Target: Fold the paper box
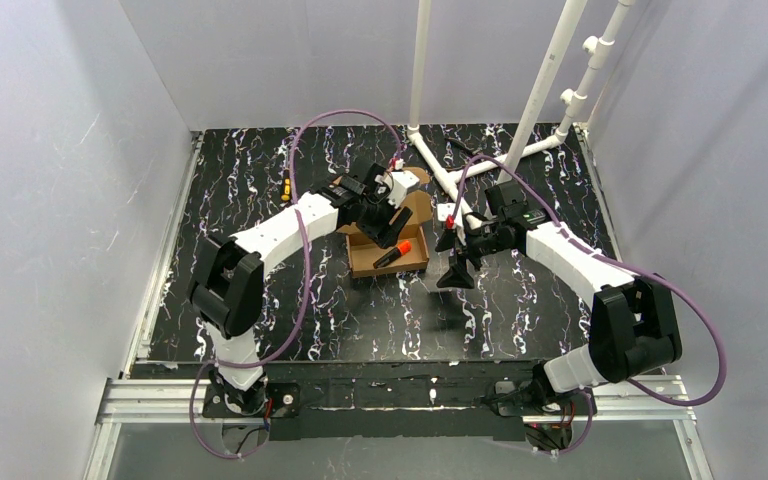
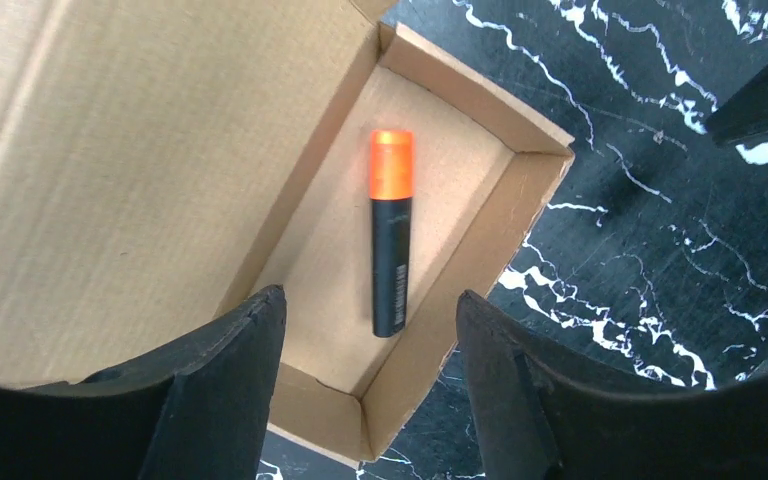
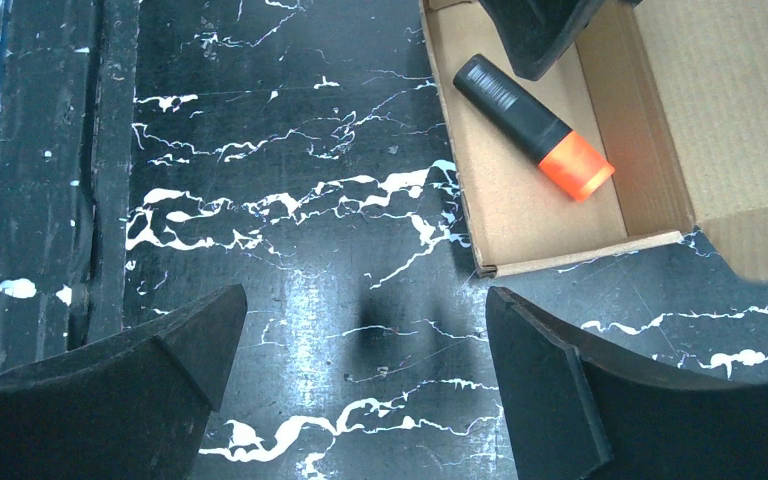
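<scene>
The paper box (image 1: 365, 260) is a brown cardboard tray at mid-table, its lid (image 1: 418, 205) open and leaning back. Inside the box (image 2: 480, 240) lies a black marker with an orange cap (image 2: 390, 235), flat on the floor. My left gripper (image 2: 370, 298) hovers open just above the tray's near corner and holds nothing; the lid panel (image 2: 130, 170) fills its left side. My right gripper (image 3: 365, 300) stands open over bare table to the right of the box (image 3: 520, 205), where the marker (image 3: 535, 128) also shows. From above, the left gripper (image 1: 385, 215) is over the box and the right gripper (image 1: 455, 268) is beside it.
A white pipe frame (image 1: 550, 80) rises at the back right, its foot (image 1: 440, 165) lying close behind the box. A small yellow object (image 1: 286, 187) lies at the back left. Grey walls close in three sides, and a metal rail (image 1: 390, 395) runs along the near edge.
</scene>
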Robot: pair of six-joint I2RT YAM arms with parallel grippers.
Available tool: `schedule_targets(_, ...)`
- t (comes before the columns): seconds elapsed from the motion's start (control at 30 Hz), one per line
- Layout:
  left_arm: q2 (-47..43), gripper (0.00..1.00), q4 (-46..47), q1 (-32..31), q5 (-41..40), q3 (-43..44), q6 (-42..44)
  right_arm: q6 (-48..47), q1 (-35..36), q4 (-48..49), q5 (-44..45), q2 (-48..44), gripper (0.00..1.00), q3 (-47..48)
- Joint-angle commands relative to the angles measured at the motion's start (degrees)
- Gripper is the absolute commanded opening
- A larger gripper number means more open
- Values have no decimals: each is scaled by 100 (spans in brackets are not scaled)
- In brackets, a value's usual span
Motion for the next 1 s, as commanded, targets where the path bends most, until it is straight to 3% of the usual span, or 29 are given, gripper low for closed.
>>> schedule_targets(0.0,-716,66,100,-2,-343,-12,21,-156,-28,-162,-176,88,98,202)
schedule_targets(0.1,-1200,71,349,111,-663,-337,-357,-165,-28,-176,-160,85,98,213)
schedule_targets(0.2,-2048,98,1072,479,-738,-1163,-1362,-215,-27,-213,-134,72,98,213)
schedule_targets(0.37,-3611,98,2665,2009,866,-3247,-3891,-61,9,-136,53,88,98,255)
schedule_targets(0.47,-4030,98,3187,2627,1342,-4023,-4666,559,109,242,495,101,98,353)
schedule_targets(0.63,-3415,97,3632,2770,1768,-4022,-4459,885,271,328,877,263,98,474)
schedule_targets(0.8,-2137,87,3936,2792,1761,-3435,-3805,745,277,218,692,326,100,427)
schedule_targets(0.97,-1120,72,4528,2814,2144,-3045,-3976,626,273,195,675,360,100,378)
